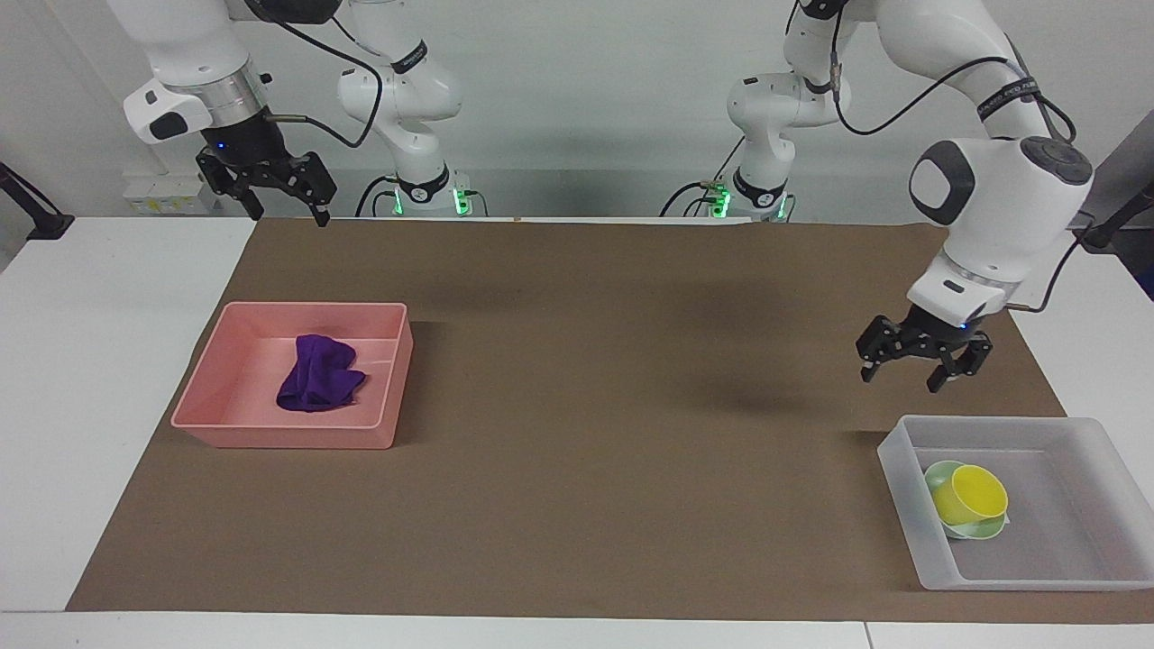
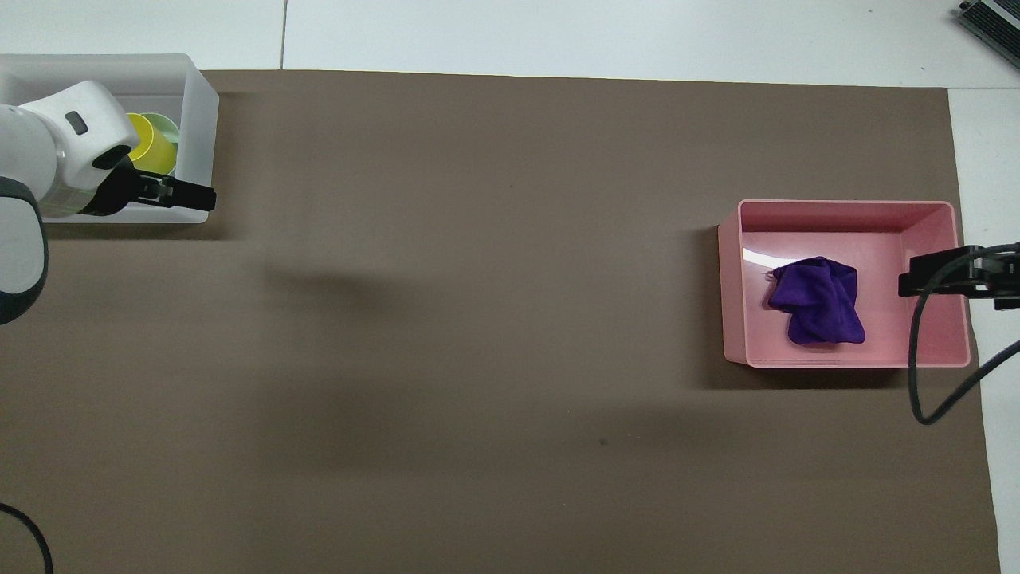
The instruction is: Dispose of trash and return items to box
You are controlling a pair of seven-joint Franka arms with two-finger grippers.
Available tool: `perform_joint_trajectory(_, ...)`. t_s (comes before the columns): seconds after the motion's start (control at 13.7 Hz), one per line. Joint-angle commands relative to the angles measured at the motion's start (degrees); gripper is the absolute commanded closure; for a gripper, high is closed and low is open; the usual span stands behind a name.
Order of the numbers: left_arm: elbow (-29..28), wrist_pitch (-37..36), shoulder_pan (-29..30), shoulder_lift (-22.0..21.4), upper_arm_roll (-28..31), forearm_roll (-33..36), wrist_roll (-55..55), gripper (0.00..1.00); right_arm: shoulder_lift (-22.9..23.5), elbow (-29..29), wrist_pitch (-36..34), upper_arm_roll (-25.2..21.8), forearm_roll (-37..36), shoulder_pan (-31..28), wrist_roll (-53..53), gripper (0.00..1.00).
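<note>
Facing view, going across: the right gripper (image 1: 284,203) hangs high over the table edge near the robots, its fingers spread open with nothing between them, and this arm waits. Next comes one pink tray (image 1: 270,435) with one purple cloth (image 1: 318,374) bunched inside it. Then there is a wide stretch of brown mat (image 1: 577,406). Next the left gripper (image 1: 915,361) hangs in the air over the mat, just beside the far wall of the box (image 1: 902,487). Its fingers are wide open too and touch nothing. In the one frosted box sits one green bowl (image 1: 938,473), and one yellow cup (image 1: 972,496) rests tipped in that bowl
</note>
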Motion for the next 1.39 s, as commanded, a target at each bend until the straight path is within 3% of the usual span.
perform_joint_trajectory(0.0,-3.2,-3.9,-2.9,-5.7,1.0,-0.3,-1.8,0.0,-1.3,-1.2,-0.5,0.3,0.2,-0.5,-0.3,0.0)
perform_joint_trajectory(0.15,-0.7,-8.0,-2.9,-6.9,0.9,1.1,-1.8,0.0,-1.3,-1.2,-0.5,0.3,0.2,-0.5,-0.3,0.0)
perform_joint_trajectory(0.44,11.9,-20.5,-2.1,-4.4,0.5,4.2,-1.8,0.0,-1.3,-1.2,-0.6,0.3,0.2,-0.5,-0.3,0.0)
perform_joint_trajectory(0.8,17.9,-30.0,-1.9,-4.0,1.0,3.5,-1.8,0.0,-1.3,-1.2,-0.6,0.3,0.2,-0.5,-0.3,0.0)
perform_joint_trajectory(1.31,13.3,-29.9,-1.8,-6.0,1.1,4.3,-2.8,0.0,-1.3,-1.2,-0.6,0.3,0.2,-0.5,-0.3,0.0)
